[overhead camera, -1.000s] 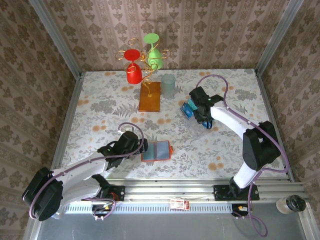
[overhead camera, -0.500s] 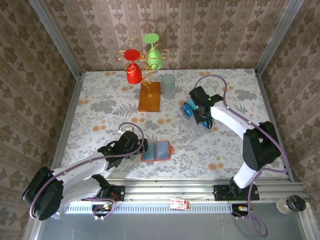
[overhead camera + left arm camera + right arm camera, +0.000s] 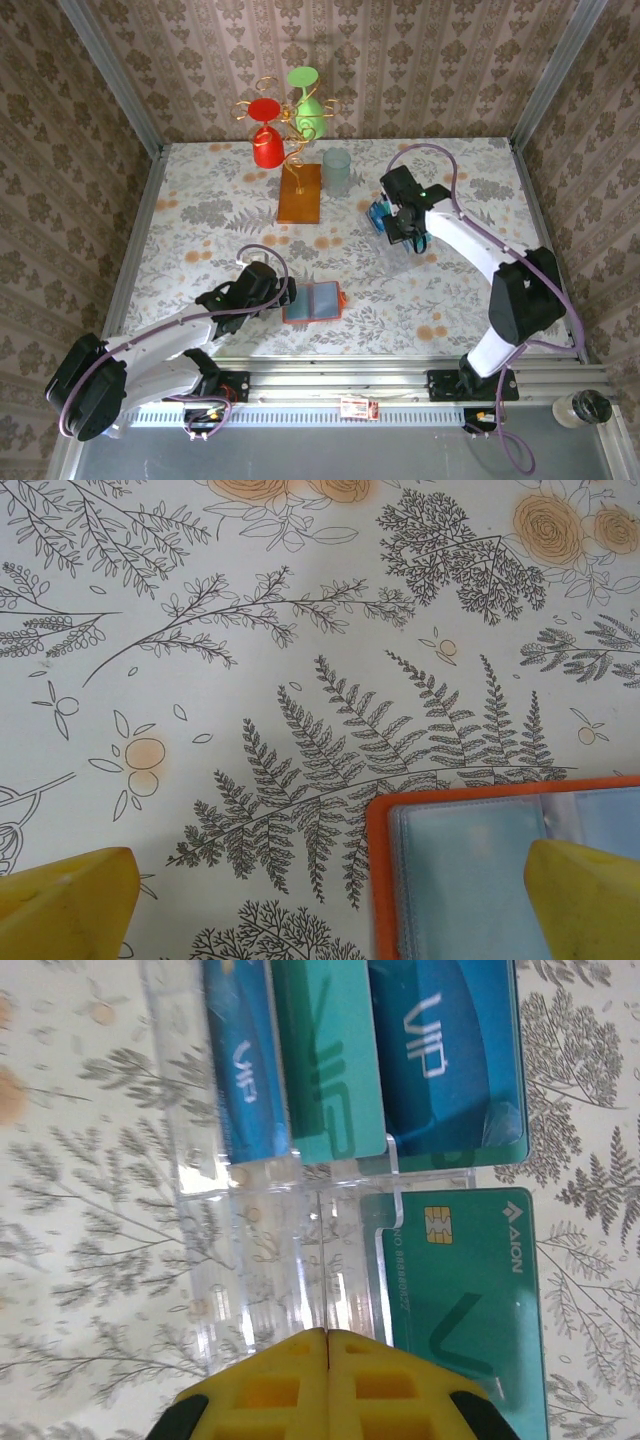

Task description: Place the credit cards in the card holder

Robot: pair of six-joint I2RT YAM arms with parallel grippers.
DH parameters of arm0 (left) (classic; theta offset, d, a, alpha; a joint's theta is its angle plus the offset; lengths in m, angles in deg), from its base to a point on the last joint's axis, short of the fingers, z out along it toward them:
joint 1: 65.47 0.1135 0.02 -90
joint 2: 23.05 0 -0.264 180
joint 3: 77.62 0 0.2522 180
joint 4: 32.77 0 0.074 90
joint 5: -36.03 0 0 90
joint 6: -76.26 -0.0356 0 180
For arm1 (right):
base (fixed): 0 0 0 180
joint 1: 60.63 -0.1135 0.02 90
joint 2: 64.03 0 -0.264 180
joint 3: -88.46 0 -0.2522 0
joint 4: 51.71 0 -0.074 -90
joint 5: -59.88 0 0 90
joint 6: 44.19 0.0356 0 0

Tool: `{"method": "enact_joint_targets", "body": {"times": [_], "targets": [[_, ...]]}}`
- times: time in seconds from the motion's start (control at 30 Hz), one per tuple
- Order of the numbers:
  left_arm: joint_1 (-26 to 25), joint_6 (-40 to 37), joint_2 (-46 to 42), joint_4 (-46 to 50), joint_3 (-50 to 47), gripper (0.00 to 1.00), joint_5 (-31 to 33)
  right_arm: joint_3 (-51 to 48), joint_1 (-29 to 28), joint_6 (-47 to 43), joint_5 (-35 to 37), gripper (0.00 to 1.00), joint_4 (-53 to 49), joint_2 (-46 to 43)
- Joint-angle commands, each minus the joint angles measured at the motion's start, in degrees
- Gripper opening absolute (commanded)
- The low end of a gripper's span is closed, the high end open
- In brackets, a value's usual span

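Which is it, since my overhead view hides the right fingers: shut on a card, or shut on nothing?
Observer: In the right wrist view the right fingers are pressed together with no card between them.
Operator: What is ahead of them?
Observer: A clear stand holding blue and teal cards; a teal chip card sits nearest.
Operator: And the left side?
Observer: The left fingers stand wide apart, a corner of the open orange card holder between them.

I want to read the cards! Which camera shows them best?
The right wrist view: the cards are big there, with VIP lettering and a chip readable, in a clear stand. The top view gives them as a tiny blue patch by the right gripper. The left wrist view looks at the holder.
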Motion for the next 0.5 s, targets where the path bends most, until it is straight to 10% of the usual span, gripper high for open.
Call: {"method": "enact_joint_targets", "body": {"times": [0.0,0.47], "targets": [[0.22,-1.01,-0.20,0.22,0.77,1.00,-0.11,2.47,0.26,0.92,-5.80,0.00,-2.11,-4.72],[-0.23,-1.15,1.71,0.82,0.93,1.00,-0.76,-20.20,-3.66,27.30,-33.26,0.00,30.13,-17.86]]}}
